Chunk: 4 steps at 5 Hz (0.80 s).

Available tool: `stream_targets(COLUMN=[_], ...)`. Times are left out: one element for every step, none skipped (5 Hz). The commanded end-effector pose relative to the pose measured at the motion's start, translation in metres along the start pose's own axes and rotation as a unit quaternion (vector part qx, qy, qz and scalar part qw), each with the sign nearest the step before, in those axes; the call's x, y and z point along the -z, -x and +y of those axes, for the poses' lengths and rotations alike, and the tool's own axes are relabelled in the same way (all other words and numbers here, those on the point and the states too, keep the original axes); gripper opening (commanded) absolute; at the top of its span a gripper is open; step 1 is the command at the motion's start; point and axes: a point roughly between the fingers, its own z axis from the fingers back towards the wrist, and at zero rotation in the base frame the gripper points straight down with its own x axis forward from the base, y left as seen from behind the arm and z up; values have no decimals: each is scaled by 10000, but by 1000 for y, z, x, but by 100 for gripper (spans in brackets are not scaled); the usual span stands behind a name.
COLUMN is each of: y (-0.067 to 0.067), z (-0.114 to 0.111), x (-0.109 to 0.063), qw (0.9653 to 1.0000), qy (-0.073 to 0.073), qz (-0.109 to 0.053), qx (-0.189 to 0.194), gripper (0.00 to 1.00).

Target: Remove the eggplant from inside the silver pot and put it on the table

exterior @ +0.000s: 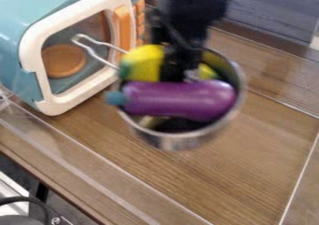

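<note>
Purple eggplant (174, 99) lies across the silver pot (187, 135), beside a yellow piece (144, 63). My fingers' (185, 53) state I cannot tell. Placing on the surface (249, 187) remains.
</note>
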Motion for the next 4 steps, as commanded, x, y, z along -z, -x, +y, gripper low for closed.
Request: stream_targets(y=[9, 5, 1, 6], z=[2, 2, 1, 2], x=[-4, 0, 6, 15], qw=[9995, 9995, 9994, 9977], qy=[-81, -131, -173, -191], qz=[-173, -224, -270, -285], qx=[244, 173, 124, 587], gripper=[0, 0, 0, 100])
